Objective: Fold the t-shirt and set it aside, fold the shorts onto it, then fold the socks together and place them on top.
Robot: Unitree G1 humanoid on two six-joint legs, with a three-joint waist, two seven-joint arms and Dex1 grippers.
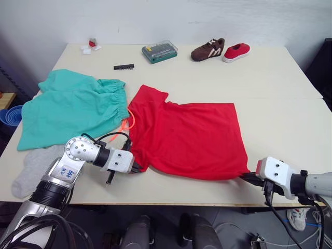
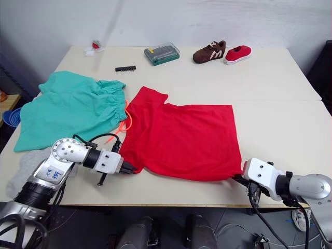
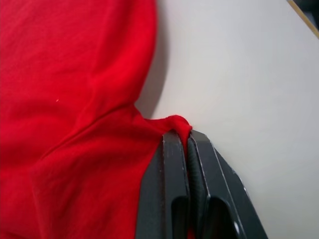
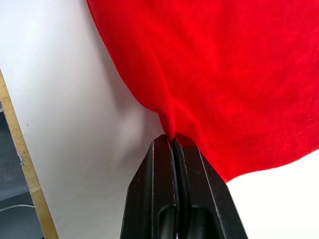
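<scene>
**Two pinches on the red shirt, and lots that could slip**

On the far left, the socks [image 1: 32, 168] lie flat at the near left corner of the table [image 1: 275, 72]. The left arm reaches over them, so a low swing could drag them off the edge.

Next come the shorts [image 1: 70, 106], spread flat, with the orange drawstring [image 1: 128, 122] poking out toward the shirt. The shorts sit just beside the shirt. If the shirt gets folded to the left, it could land on them or catch the string.

The left gripper [image 3: 189, 142] is closed tight on a little bit of the t-shirt [image 1: 189, 137] at its near left edge. The bit of cloth in the pinch is small. A fast pull could make it slide out, and then that side would flop down.

The t-shirt lies in the middle of the table, close to the near edge. It is not folded yet. One sleeve sticks up toward the far side.

The right gripper [image 4: 174, 144] is also closed tight, on the near right corner of the shirt. It holds only a thin bit too. If one arm lifts faster than the other, the shirt will twist and the fold will come out crooked.

Far back sit a bit strip [image 1: 124, 67], a tool case [image 1: 159, 51], a brown shoe [image 1: 207, 49] and a red shoe [image 1: 236, 52]. A fold thrown too far could bump them.
</scene>
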